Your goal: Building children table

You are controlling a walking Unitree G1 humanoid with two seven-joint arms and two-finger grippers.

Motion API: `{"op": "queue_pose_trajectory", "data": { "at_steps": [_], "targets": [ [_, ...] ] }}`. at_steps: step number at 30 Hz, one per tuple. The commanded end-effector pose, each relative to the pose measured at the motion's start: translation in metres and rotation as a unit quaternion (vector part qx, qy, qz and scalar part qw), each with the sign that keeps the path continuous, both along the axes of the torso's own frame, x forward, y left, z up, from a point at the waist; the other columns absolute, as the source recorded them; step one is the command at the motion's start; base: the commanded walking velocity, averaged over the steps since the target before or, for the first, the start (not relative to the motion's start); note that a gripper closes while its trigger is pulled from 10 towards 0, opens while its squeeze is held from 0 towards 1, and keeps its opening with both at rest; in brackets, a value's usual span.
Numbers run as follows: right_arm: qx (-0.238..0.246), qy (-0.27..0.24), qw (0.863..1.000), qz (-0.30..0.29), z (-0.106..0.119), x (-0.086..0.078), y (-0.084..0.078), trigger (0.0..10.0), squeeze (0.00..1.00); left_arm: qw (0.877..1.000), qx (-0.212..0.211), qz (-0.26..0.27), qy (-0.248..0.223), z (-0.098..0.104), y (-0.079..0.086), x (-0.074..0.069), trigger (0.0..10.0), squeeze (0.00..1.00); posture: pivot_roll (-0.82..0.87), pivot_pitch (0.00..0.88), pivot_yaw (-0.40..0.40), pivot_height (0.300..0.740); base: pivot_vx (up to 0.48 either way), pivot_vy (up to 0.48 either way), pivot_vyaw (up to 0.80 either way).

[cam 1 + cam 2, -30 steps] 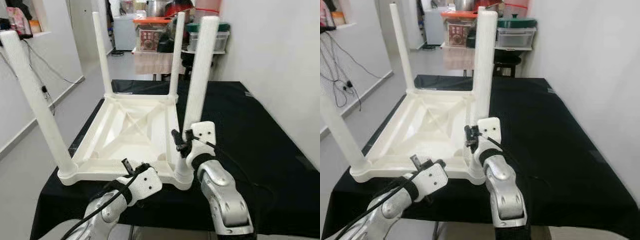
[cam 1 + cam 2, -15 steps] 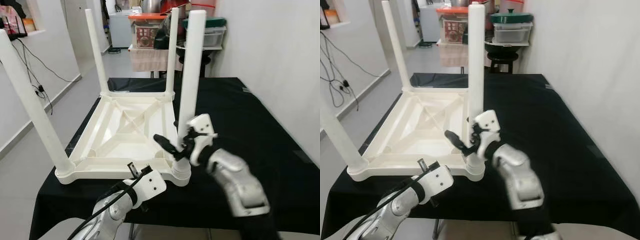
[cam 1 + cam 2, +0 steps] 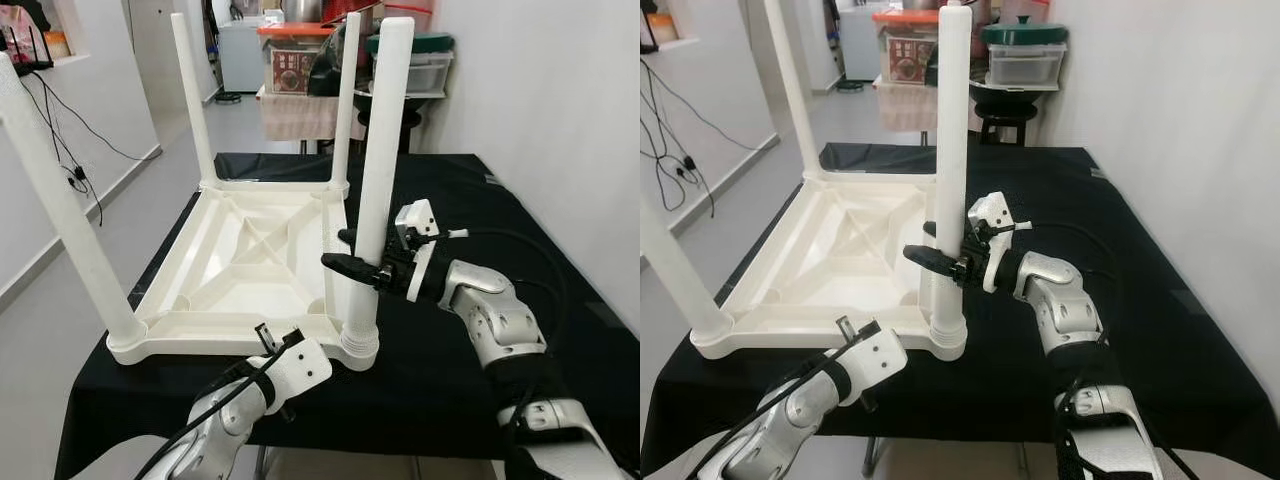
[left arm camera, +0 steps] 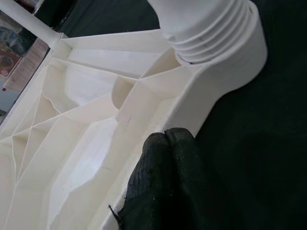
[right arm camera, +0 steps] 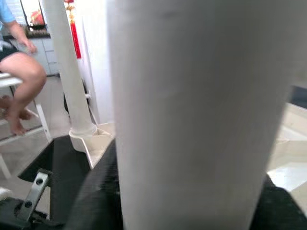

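Right claw (image 3: 352, 264) swung sideways onto near leg (image 3: 378, 150) | grip seemingly closed

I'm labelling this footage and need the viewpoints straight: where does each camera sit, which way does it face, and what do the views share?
Left eye view: on the head, looking forward and down at the upturned white table on the black cloth; both silver arms show.
Right eye view: same head, same scene; right gripper around the near leg.
Left wrist view: along the left gripper, at the table's rim.
Right wrist view: along its fingers, close against the near leg.
Shared: the near leg appears in every view.
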State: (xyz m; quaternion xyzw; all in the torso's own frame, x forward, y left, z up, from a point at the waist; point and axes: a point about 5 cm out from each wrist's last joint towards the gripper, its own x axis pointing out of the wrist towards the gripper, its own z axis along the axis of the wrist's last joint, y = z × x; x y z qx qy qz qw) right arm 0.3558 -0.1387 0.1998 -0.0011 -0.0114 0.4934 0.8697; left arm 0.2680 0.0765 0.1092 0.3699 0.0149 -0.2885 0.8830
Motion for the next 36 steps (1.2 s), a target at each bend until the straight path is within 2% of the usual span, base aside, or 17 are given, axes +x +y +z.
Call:
{"op": "queue_pose_trajectory", "data": {
  "at_steps": [1, 9, 11, 12, 13, 14, 15, 17, 18, 25, 26, 27, 28, 29, 30, 31, 36],
  "targets": [
    [0.003, 0.000, 1.000, -0.010, 0.000, 0.003, -0.001, 0.0, 0.00, 1.000, 0.006, 0.004, 0.002, -0.003, 0.001, 0.002, 10.0, 0.00, -0.04, 0.000, -0.051, 0.740, 0.000, 0.000, 0.00],
    [0.007, -0.013, 0.999, -0.047, 0.002, 0.011, -0.015, 0.0, 0.00, 1.000, 0.006, 0.004, 0.003, -0.003, 0.003, 0.003, 10.0, 0.00, -0.06, 0.000, -0.038, 0.740, 0.000, 0.000, 0.00],
    [0.019, 0.010, 0.971, -0.239, -0.016, 0.009, -0.008, 0.0, 0.00, 1.000, 0.005, 0.004, 0.003, -0.003, 0.006, 0.001, 10.0, 0.00, -0.07, 0.000, -0.036, 0.740, 0.000, 0.000, 0.00],
    [0.019, 0.010, 0.971, -0.239, -0.016, 0.009, -0.008, 0.0, 0.00, 1.000, 0.005, 0.004, 0.003, -0.003, 0.006, 0.001, 10.0, 0.00, -0.07, 0.000, -0.036, 0.740, 0.000, 0.000, 0.00],
    [0.019, 0.048, 0.931, -0.360, -0.036, -0.007, -0.002, 0.0, 0.00, 1.000, 0.004, 0.004, 0.002, -0.002, 0.007, 0.000, 10.0, 0.00, -0.07, 0.000, -0.042, 0.740, 0.000, 0.000, 0.00],
    [0.015, 0.064, 0.912, -0.404, -0.050, -0.028, 0.016, 0.0, 0.00, 1.000, 0.004, 0.004, 0.003, -0.002, 0.008, 0.000, 10.0, 0.00, -0.07, 0.000, -0.026, 0.740, 0.000, 0.000, 0.00],
    [0.008, 0.072, 0.920, -0.384, -0.058, -0.043, 0.038, 0.0, 0.00, 1.000, 0.005, 0.004, 0.002, -0.001, 0.010, 0.001, 10.0, 0.00, -0.08, 0.000, -0.012, 0.740, 0.000, 0.000, 0.00],
    [0.008, 0.072, 0.920, -0.384, -0.058, -0.043, 0.038, 0.0, 0.00, 1.000, 0.005, 0.004, 0.002, -0.001, 0.010, 0.001, 10.0, 0.00, -0.08, 0.000, -0.012, 0.740, 0.000, 0.000, 0.00],
    [0.007, 0.074, 0.929, -0.362, -0.061, -0.052, 0.054, 0.0, 0.00, 1.000, 0.005, 0.004, 0.001, -0.001, 0.011, 0.001, 10.0, 0.00, -0.10, 0.000, -0.003, 0.740, 0.000, 0.000, 0.00],
    [0.005, 0.054, 0.934, -0.352, -0.057, -0.041, 0.053, 0.0, 0.00, 1.000, 0.001, 0.005, 0.006, -0.002, 0.012, 0.001, 10.0, 0.00, -0.10, 0.000, -0.006, 0.740, 0.000, 0.000, 0.00],
    [0.006, 0.053, 0.933, -0.356, -0.056, -0.040, 0.052, 5.0, 0.00, 1.000, 0.000, 0.005, 0.006, -0.002, 0.012, 0.001, 10.0, 0.00, -0.10, 0.000, -0.005, 0.740, 0.000, 0.000, 0.00],
    [0.006, 0.053, 0.933, -0.356, -0.056, -0.040, 0.052, 5.0, 0.00, 1.000, 0.000, 0.005, 0.006, -0.002, 0.012, 0.001, 10.0, 0.00, -0.10, 0.000, -0.005, 0.740, 0.000, 0.000, 0.00],
    [0.004, 0.052, 0.935, -0.350, -0.056, -0.040, 0.054, 10.0, 0.00, 1.000, 0.001, 0.005, 0.006, -0.002, 0.012, 0.001, 10.0, 0.00, -0.09, 0.000, -0.006, 0.740, 0.000, 0.000, 0.00],
    [0.008, 0.044, 0.945, -0.325, -0.052, -0.039, 0.057, 10.0, 0.88, 1.000, 0.000, 0.004, 0.006, -0.002, 0.012, 0.001, 10.0, 0.00, -0.09, 0.000, -0.008, 0.740, 0.000, 0.000, 0.00],
    [0.008, 0.044, 0.945, -0.325, -0.052, -0.039, 0.057, 10.0, 0.88, 1.000, 0.000, 0.004, 0.006, -0.002, 0.012, 0.001, 10.0, 0.00, -0.09, 0.000, -0.008, 0.740, 0.000, 0.000, 0.00],
    [0.014, 0.037, 0.952, -0.304, -0.046, -0.040, 0.060, 10.0, 1.00, 1.000, 0.000, 0.004, 0.006, -0.002, 0.012, 0.002, 10.0, 0.00, -0.09, 0.000, -0.007, 0.740, 0.000, 0.000, 0.00],
    [0.039, 0.018, 0.974, -0.221, -0.028, -0.038, 0.064, 10.0, 1.00, 1.000, 0.000, 0.004, 0.007, -0.002, 0.011, 0.002, 10.0, 0.00, -0.08, 0.000, -0.008, 0.740, 0.000, 0.000, 0.00]
  ]
}}
